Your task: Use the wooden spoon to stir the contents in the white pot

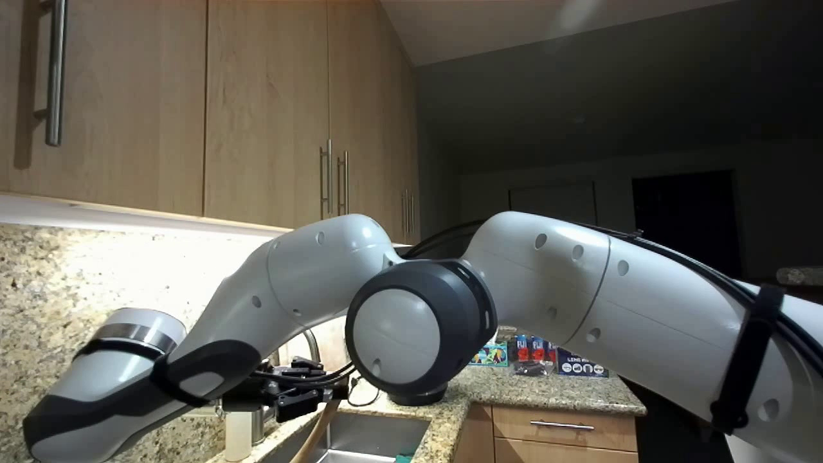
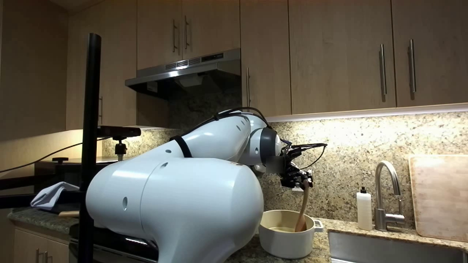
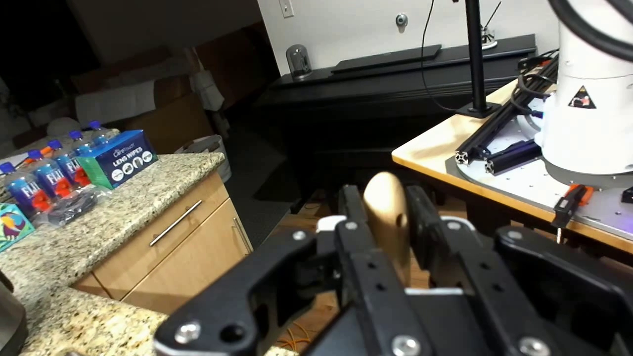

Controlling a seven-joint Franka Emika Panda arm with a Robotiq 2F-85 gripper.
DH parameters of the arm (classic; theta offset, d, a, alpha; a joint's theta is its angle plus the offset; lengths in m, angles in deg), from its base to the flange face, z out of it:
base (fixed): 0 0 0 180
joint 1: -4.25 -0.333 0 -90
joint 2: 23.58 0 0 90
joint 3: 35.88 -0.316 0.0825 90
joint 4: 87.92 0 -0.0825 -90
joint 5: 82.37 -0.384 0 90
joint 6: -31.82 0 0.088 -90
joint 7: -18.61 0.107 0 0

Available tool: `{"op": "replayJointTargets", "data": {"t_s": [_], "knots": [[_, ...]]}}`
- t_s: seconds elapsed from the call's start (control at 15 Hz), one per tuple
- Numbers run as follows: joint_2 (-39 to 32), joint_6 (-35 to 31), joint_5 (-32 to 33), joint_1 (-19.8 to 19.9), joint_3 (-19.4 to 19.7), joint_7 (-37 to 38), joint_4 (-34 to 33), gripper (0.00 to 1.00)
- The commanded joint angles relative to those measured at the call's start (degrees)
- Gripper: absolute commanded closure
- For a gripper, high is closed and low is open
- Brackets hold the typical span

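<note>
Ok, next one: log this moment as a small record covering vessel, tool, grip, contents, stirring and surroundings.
Vessel: white pot, upright and open-topped on the counter
Tool: wooden spoon, tilted, its lower end inside the pot
Grip: gripper clamped on the spoon near its upper end
Contents: cannot be made out
Stirring: spoon in position; motion cannot be told from stills
Surroundings: sink beside the pot, with white bottle, faucet and wooden board behind it
</note>
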Motion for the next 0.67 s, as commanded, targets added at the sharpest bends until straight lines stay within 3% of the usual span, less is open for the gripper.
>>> {"op": "replayJointTargets", "data": {"t_s": [0.0,0.4,0.47,0.6], "knots": [[3.5,-2.01,0.4,0.61,-0.57,0.91,7.48,0.91],[0.37,-2.96,2.07,-0.76,0.01,1.35,9.22,0.91],[-0.84,-1.96,4.05,0.43,-3.09,2.04,7.39,0.91],[-1.81,-1.78,4.71,0.37,-4.28,2.13,6.21,0.91]]}}
